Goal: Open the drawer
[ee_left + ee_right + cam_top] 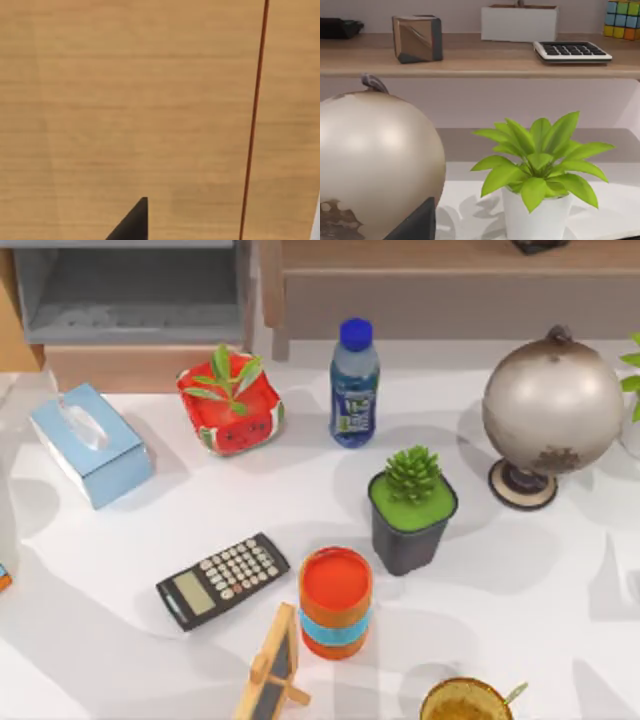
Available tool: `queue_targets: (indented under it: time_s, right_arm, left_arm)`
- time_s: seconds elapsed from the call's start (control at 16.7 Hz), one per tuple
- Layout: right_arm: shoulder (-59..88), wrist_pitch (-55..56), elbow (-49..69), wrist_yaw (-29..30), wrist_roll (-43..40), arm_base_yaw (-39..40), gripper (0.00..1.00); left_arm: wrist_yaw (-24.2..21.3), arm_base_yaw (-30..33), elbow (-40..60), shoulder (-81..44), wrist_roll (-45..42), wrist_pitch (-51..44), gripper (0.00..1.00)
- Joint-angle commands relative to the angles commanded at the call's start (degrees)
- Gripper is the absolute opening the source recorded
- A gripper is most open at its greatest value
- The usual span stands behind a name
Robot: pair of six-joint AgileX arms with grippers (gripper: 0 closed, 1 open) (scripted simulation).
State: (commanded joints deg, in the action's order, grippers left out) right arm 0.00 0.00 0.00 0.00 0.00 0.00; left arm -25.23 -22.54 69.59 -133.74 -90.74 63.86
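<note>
The drawer [14, 335] shows as a narrow tan wooden sliver at the top view's far left edge, beside the cabinet at the back left. In the left wrist view a light tan wooden face [125, 100] stands very close, with a thin dark vertical seam [252, 125] running down it. A dark part of my left gripper [132, 225] lies right against that wood. My right gripper [415, 225] appears as a dark shape beside the grey globe [370, 160], near a leafy plant in a white pot [540, 165].
A wide grey-lined compartment [130, 300] stands open at the back left. On the table are a tissue box [90, 445], watermelon planter [230, 405], water bottle [354, 385], globe [550, 405], cactus pot [412, 510], calculator [223, 580], orange can [335, 602] and small easel [275, 665].
</note>
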Motion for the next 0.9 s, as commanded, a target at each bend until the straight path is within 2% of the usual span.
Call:
queue_targets:
  time_s: [0.48, 0.9]
  right_arm:
    - [0.0, 0.0, 0.0, 0.0, 0.0, 0.0, 1.0]
    - [0.0, 0.0, 0.0, 0.0, 0.0, 0.0, 1.0]
  left_arm:
    - [0.0, 0.0, 0.0, 0.0, 0.0, 0.0, 0.02]
    - [0.0, 0.0, 0.0, 0.0, 0.0, 0.0, 0.0]
